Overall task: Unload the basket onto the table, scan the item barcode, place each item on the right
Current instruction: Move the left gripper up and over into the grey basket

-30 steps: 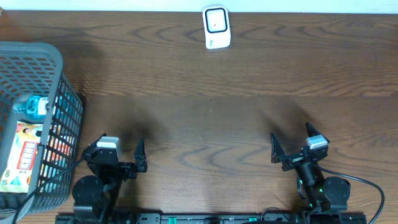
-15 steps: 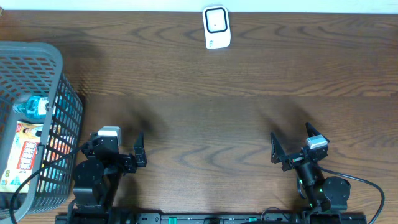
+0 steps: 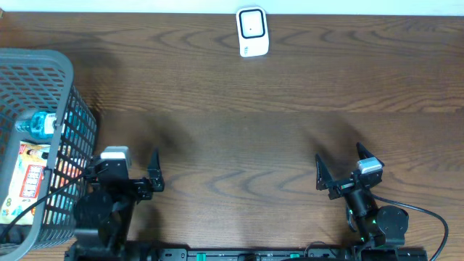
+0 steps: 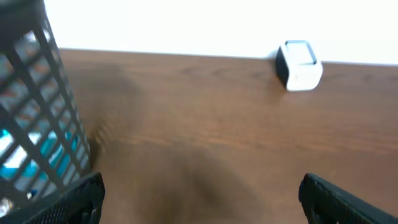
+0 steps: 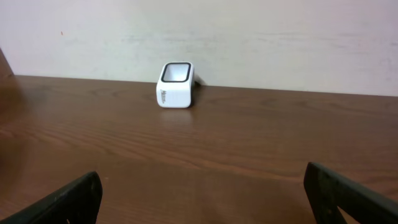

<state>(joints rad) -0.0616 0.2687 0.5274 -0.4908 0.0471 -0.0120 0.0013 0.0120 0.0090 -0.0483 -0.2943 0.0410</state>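
While raised well above the table and apparently level, left gripper [image 3: 123, 179] and right gripper [image 3: 339, 164] both gape wide, holding nothing.

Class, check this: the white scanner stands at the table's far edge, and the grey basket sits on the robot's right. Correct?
No. The overhead view shows the grey basket on the robot's left, not right. The white scanner does stand at the far edge.

Table [image 3: 239, 130]: dark brown wood grain, smooth, low satin sheen. Scanner [image 3: 252, 32]: white plastic shell, smooth and slightly glossy, with a pale window in a dark frame. Basket [image 3: 43, 61]: grey moulded plastic lattice, matt. Bottle [image 3: 36, 125]: probably clear plastic, partly hidden by the mesh. Box [image 3: 25, 181]: printed card, lightly glossy. Wall [image 5: 249, 37]: matt pale paint.
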